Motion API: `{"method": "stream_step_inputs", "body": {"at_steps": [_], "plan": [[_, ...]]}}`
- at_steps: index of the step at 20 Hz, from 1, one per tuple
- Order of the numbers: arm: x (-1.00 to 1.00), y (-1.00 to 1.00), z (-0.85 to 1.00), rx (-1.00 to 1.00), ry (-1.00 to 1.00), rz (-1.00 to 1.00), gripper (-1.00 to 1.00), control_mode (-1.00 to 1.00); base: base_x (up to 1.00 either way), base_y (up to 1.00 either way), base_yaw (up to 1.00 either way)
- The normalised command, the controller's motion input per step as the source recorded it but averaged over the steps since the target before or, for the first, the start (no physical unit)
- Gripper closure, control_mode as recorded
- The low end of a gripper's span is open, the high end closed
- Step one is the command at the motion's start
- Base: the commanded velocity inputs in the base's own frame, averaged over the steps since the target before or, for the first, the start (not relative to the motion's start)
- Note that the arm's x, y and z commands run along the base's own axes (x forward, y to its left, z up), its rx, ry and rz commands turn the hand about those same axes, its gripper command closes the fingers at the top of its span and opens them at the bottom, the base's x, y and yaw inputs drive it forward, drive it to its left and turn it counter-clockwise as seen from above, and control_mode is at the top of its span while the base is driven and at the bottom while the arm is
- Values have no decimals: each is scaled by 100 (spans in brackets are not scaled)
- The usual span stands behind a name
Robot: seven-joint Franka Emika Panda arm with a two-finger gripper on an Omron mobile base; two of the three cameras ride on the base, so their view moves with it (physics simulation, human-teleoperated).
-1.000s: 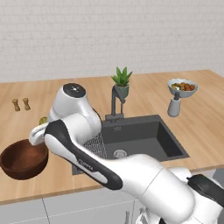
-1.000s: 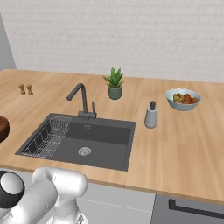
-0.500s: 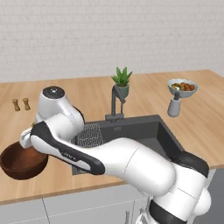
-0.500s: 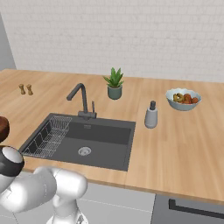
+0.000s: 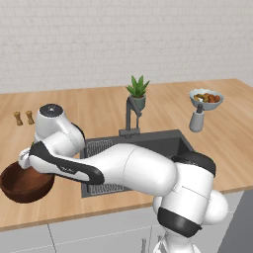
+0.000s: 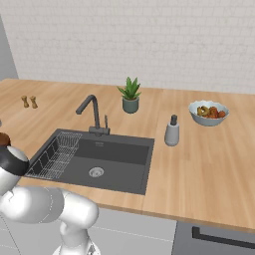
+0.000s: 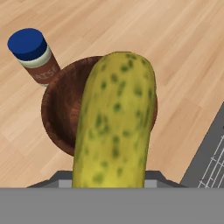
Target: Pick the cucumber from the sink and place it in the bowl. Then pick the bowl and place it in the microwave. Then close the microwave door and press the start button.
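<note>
the arm has swung left over the bowl (image 5: 22,182); hand view shows the gripper (image 7: 111,179) clasping the cucumber (image 7: 114,120).

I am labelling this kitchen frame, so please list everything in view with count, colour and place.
cucumber: one, yellow-green, held above the bowl
bowl: one, dark brown wood, counter left of the sink
jar: one, blue lid, beside the bowl
sink: one, dark grey, wire rack at its left
faucet: one, dark, behind the sink
plant: one, green, back counter
soap dispenser: one, grey, right of the sink
fruit bowl: one, pale, far right
shakers: two, brown, back left
tool: one, shut on the cucumber
</note>
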Motion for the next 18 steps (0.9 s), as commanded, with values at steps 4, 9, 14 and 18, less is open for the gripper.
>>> {"method": "stream_step_inputs", "body": {"at_steps": [4,9,14,18], "plan": [[24,37,-32,-6,0,0,100,-100,0,0,0],[15,24,-32,-6,0,0,100,-100,0,0,0],[14,21,-29,-5,1,0,100,-100,0,0,0],[11,9,-22,-3,4,0,100,-100,0,0,0]]}}
